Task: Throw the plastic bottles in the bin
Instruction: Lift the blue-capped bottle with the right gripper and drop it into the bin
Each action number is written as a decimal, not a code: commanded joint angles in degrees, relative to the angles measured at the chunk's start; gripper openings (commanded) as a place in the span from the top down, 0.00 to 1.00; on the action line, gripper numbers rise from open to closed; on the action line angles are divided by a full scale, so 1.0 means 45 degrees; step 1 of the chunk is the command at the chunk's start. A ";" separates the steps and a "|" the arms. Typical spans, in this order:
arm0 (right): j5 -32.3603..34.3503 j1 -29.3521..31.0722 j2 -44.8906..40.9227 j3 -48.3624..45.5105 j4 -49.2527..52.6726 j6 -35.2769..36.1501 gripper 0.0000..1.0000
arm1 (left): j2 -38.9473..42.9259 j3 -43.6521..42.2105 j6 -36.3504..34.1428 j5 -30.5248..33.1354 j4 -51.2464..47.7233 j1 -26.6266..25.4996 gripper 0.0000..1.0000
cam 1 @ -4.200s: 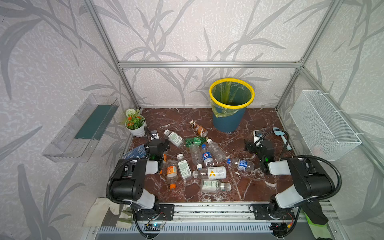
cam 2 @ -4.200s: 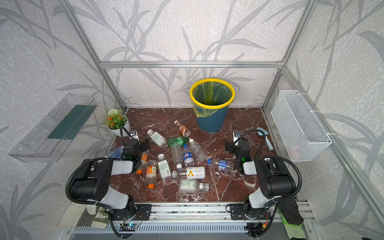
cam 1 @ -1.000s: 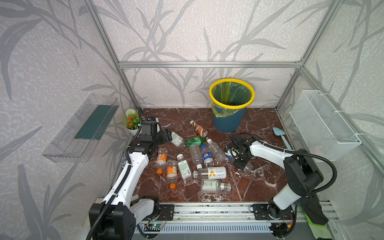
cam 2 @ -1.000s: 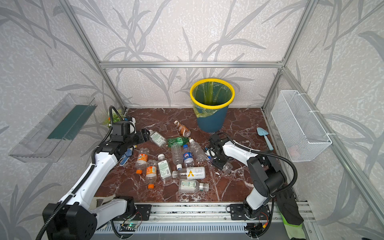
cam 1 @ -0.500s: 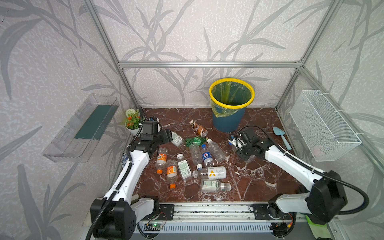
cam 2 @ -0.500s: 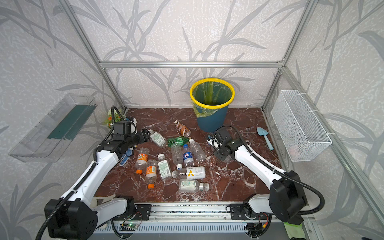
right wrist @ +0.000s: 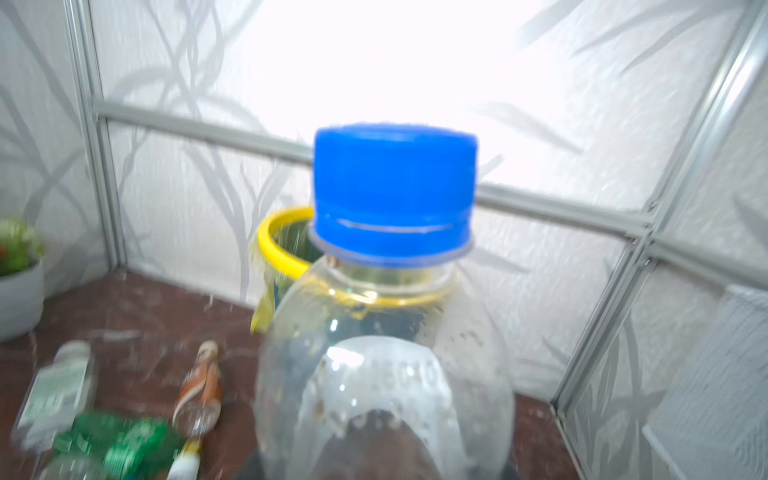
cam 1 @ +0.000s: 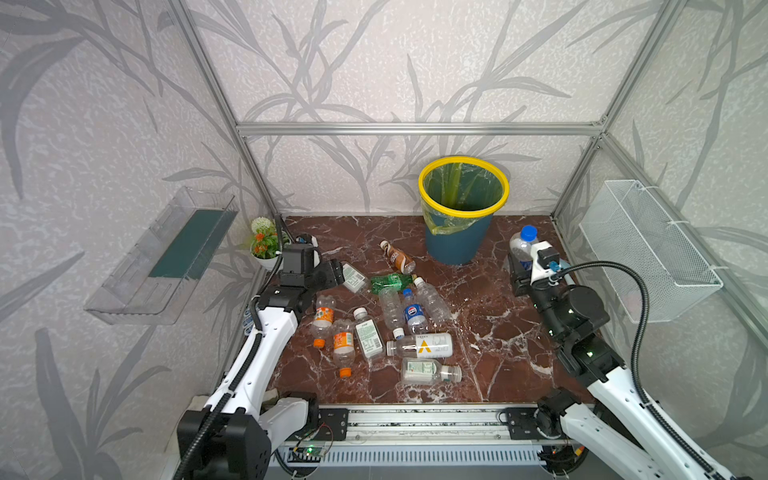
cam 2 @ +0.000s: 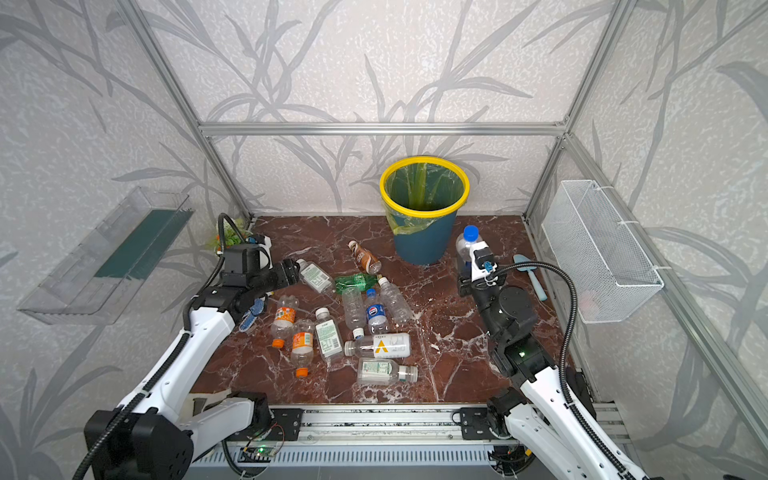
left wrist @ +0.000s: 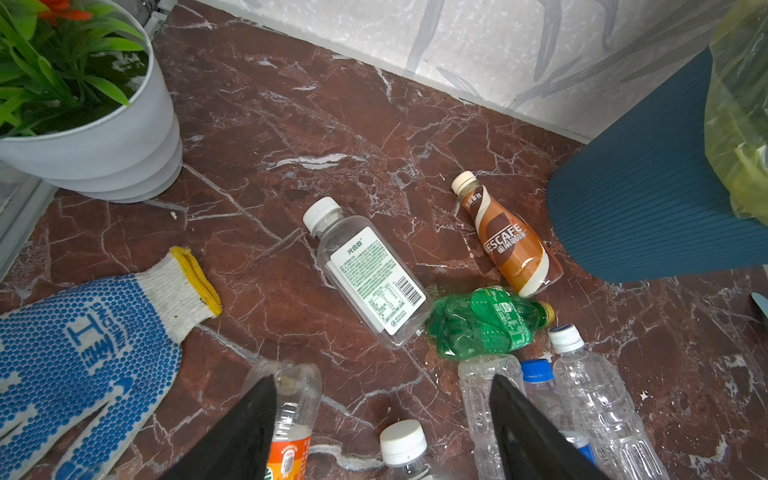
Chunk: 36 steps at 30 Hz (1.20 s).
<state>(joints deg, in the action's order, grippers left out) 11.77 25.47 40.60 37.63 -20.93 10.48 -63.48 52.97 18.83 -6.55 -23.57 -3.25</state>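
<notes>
– marble bench (cam 1: 498,353) under leaf-patterned walls (cam 1: 374,62), read me across it from the left
– far left sit a white flower pot (left wrist: 104,145) and a dotted glove (left wrist: 83,345), neither of them ours. left tool (left wrist: 382,386) hovers beside them, jaws wide apart with nothing between, pointed at the white-capped bottle (left wrist: 365,274) lying flat just ahead of it
– and the heap?
– plastic bottles (cam 1: 419,347) lie scattered over the middle of the bench, all on their sides: two with orange labels, several clear, a crushed green bottle (cam 1: 388,282) just beside the brown bottle (cam 1: 398,257), which lies nearest the bin (cam 1: 461,237). none that i can make out inside the bin
– so which step is in hand?
– the carry, i'd say. right tool (cam 1: 520,270) is clamped on the blue-capped bottle (cam 1: 524,245), cap up and off the bench, just to the right of the bin. right wrist view is blurred, but shows the cap with the yellow rim (cam 1: 463,159) behind it. whether the bottle is high enough to clear that rim i can't tell
– next move?
– my guess: raise it until its base tops the rim, swing left over the opening, then open the jaws. a low pass could knock the bin over. trowel (cam 2: 530,276) and wire basket (cam 1: 648,249) on the far right are no part of this. left tool, i'd think, wants to drop over the white-capped bottle's body and close
</notes>
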 commanded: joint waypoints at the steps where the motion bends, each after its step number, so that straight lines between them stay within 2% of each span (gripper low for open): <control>1: -0.0672 0.0023 0.0964 0.1128 -0.3610 -0.0048 0.53 | 0.0421 -0.0136 -0.0226 0.0307 0.0090 -0.0009 0.20; 3: -0.1021 0.0023 0.2444 0.2775 -0.3344 -0.0324 0.53 | 0.0455 -0.0132 -0.0173 0.0542 -0.0047 -0.0019 0.20; 5: -0.1480 0.0021 0.4549 0.5269 -0.1686 -0.0569 0.54 | 0.0460 -0.0105 0.0241 0.0749 -0.0354 -0.0002 0.20; 8: -0.2346 0.0003 0.8509 1.0528 0.3252 -0.0174 0.49 | 0.0491 -0.0261 0.1036 0.0799 -0.0810 -0.0007 0.19; 10: -0.2740 -0.0413 1.1176 1.4042 0.6482 -0.0593 0.37 | 0.0574 -0.0507 0.1507 0.0701 -0.1127 -0.0003 0.18; 12: -0.3719 -0.1261 1.2622 1.5878 0.7963 -0.2144 0.19 | 0.0659 -0.0780 0.1893 0.0664 -0.1577 -0.0006 0.18; 14: -0.3802 -0.1754 1.2368 1.4965 0.6681 -0.2716 0.00 | 0.0798 -0.1091 0.2250 0.0688 -0.2003 -0.0017 0.17; 16: -0.3436 -0.1972 1.1553 1.3813 0.5479 -0.2783 0.01 | 0.0974 -0.1527 0.2643 0.0891 -0.2239 -0.0005 0.17; 21: -0.3907 -0.2548 1.0506 1.2768 0.5527 -0.2944 0.01 | 0.1129 -0.2378 0.3148 0.1551 -0.1865 -0.0016 0.16; 25: -0.4011 -0.2868 0.9248 1.0888 0.5121 -0.2965 0.01 | 0.0478 -0.2321 0.3454 0.2033 -0.2096 -0.0018 0.15; 31: -0.4294 -0.3498 0.7052 0.7101 0.3444 -0.3968 0.00 | -0.0616 -0.2405 0.3696 0.2023 -0.2225 0.0001 0.15; 36: -0.4557 -0.3513 0.6271 0.5411 0.3810 -0.3941 0.00 | -0.1017 -0.2706 0.3831 0.2078 -0.1866 -0.0017 0.16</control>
<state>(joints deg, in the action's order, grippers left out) -7.18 9.47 70.00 64.79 -3.22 -6.22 -67.31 41.80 34.52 1.21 -32.14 -3.27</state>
